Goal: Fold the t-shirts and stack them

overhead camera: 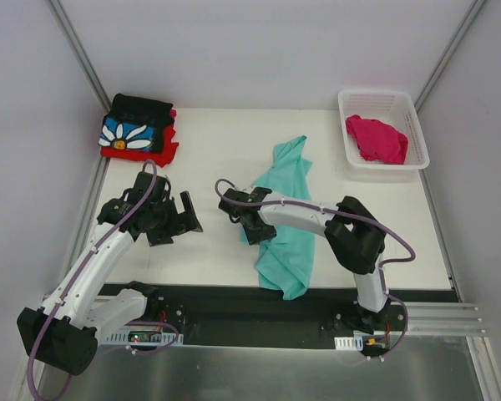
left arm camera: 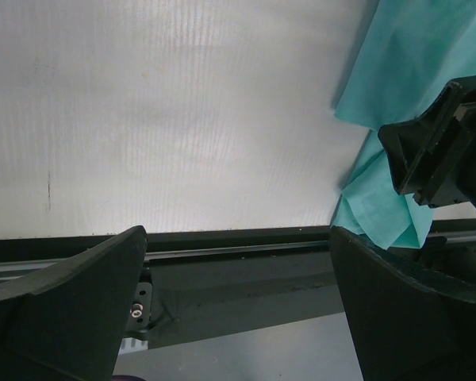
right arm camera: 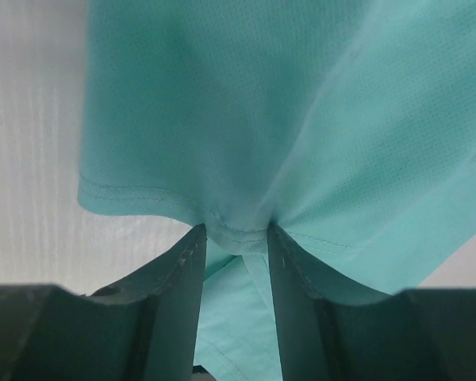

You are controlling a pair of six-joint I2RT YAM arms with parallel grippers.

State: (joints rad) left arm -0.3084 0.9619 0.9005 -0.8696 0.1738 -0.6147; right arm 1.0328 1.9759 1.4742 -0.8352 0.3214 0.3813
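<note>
View from my remote station: R gripper (right arm camera: 234, 232) fingers closing on a hem fold of the mint-teal shirt (overhead camera: 290, 251), which lies crumpled mid-table (overhead camera: 209, 142). L gripper (left arm camera: 236, 238) fingers wide apart over bare surface, just left of that shirt. Far-left corner: black daisy shirt (overhead camera: 134, 132) folded atop red shirt (overhead camera: 164, 153). Far right: pink shirt (overhead camera: 376, 139) in basket (overhead camera: 418, 125).

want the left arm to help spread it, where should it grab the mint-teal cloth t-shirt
Grip the mint-teal cloth t-shirt on its stitched hem, just beside where the right tool is closing on it. Bring the open left tool in from the left, since that edge probably faces the left arm.
</note>
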